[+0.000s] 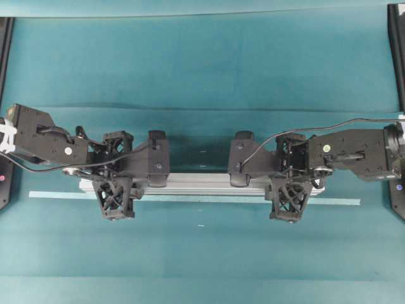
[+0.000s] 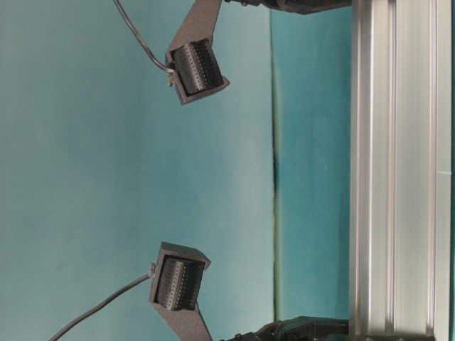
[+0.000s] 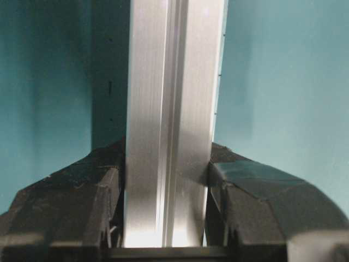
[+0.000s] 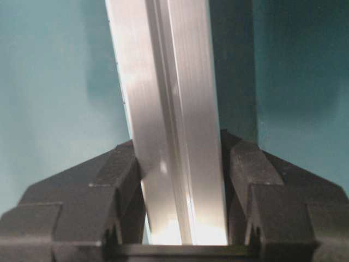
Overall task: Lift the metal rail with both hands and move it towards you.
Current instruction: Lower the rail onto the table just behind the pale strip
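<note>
The metal rail is a long silver grooved bar lying left to right across the middle of the teal cloth. My left gripper is shut on it near its left end, one finger on each side. My right gripper is shut on it near its right end the same way. In the left wrist view the rail runs up between the closed pads of the gripper. In the right wrist view the rail is clamped in the gripper, slightly slanted. Its shadow falls offset on the cloth. The rail also shows in the table-level view.
A thin pale tape strip lies on the cloth just in front of the rail, running well past both ends. Black frame posts stand at the far table corners. The two wrist camera boxes hang over the cloth behind the rail.
</note>
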